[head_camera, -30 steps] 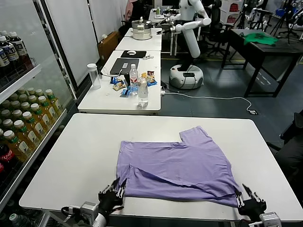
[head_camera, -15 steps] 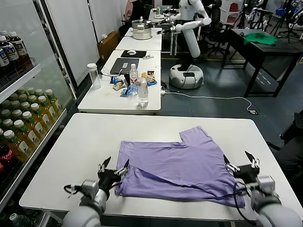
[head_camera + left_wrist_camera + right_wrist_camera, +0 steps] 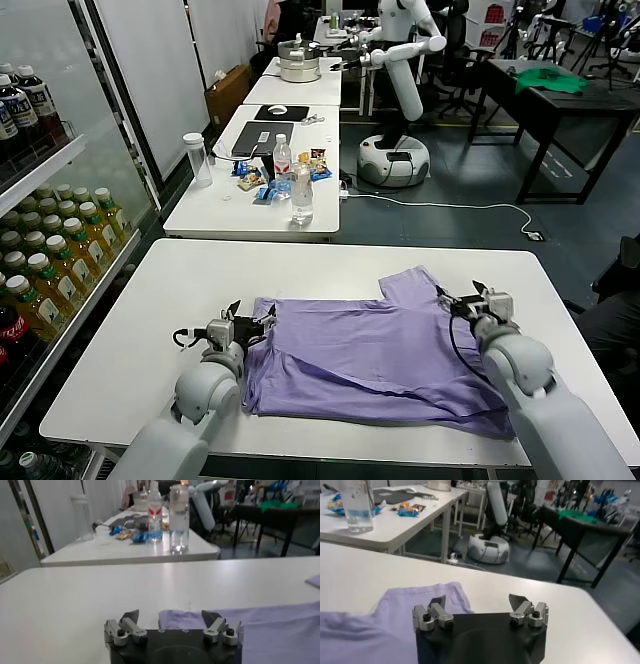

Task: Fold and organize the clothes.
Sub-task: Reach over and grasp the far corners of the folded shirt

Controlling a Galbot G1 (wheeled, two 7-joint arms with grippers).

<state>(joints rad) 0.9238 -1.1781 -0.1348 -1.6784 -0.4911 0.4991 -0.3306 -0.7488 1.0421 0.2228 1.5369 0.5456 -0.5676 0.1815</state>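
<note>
1. The lavender T-shirt [image 3: 375,345] lies on the white table [image 3: 150,330], folded once so its lower part is doubled over; one sleeve [image 3: 413,285] pokes out toward the far edge
2. A second ago both grippers were down at the near edge of the table, at the shirt's near corners; now they have travelled up along its two sides to the far corners
3. The left gripper [image 3: 250,326] sits at the shirt's far left corner, fingers spread wide and holding nothing; the wrist view shows purple fabric lying between and beyond the fingertips [image 3: 131,616], not pinched
4. The right gripper [image 3: 468,298] hovers just beside the sleeve, jaws equally wide and empty, cloth under it in its wrist view
5. This looks like one fold let go and both arms moving on: the likely next step is to pinch the far corners for a second fold, which is not yet begun
</note>
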